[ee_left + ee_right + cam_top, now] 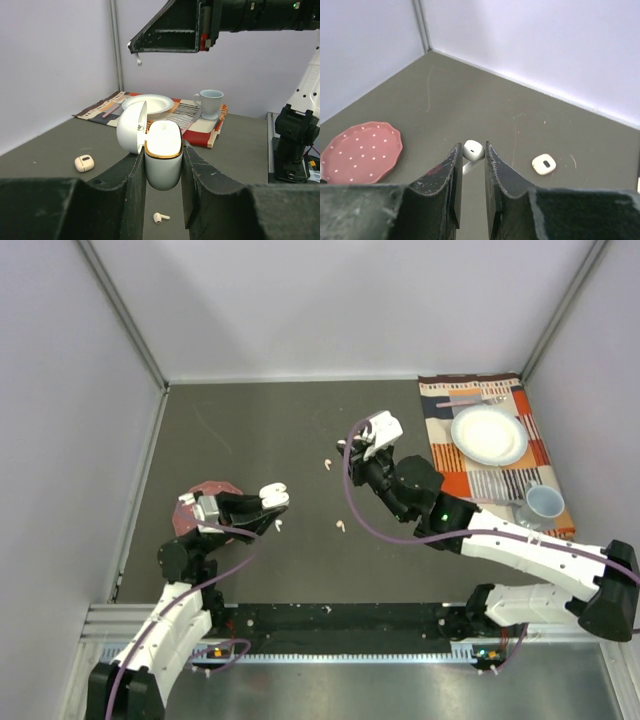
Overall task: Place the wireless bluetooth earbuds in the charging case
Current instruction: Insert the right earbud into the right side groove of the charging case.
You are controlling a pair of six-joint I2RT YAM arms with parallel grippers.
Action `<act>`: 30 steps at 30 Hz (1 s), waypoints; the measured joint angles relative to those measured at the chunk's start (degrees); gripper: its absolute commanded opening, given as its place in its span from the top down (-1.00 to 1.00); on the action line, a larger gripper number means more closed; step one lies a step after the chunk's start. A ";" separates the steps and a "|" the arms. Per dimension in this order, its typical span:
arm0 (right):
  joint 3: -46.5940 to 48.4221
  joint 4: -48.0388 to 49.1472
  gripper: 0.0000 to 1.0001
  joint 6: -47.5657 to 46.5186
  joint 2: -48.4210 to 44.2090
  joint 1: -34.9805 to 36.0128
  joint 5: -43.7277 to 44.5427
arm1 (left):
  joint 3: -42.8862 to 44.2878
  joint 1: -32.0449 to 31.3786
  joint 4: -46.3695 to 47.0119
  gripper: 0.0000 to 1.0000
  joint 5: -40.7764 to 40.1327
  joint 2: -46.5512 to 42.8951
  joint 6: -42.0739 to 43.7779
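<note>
Two grippers, both clamped tight on something. Left gripper (164,152) has the open white charging case (163,145) pinched by its body, lid flipped back, above the table (260,430) left of centre, toward its near edge. Right gripper (472,148) is nipping a white earbud (473,150) around mid-table. A loose white earbud (160,217) lies under the case, with a peach earbud (84,163) further out.

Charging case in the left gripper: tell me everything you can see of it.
The charging case is a rounded, glossy white shell with a gold band round its rim. Its lid is swung open to one side on its hinge. The case stands upright, raised above the table, clamped at its sides between the black fingers of the left gripper. Nothing else touches it. Its wells cannot be made out.
</note>
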 measured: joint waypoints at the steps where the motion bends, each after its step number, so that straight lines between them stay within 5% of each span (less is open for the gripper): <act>1: 0.00 0.74 0.78 -0.98 -0.31 0.57 -0.02 | 0.02 0.00 -0.33 1.00 0.20 0.00 0.13; 30: 0.31 7.10 0.85 -15.91 3.87 13.81 -1.99 | 0.42 -0.33 -4.35 1.00 0.11 -0.02 3.43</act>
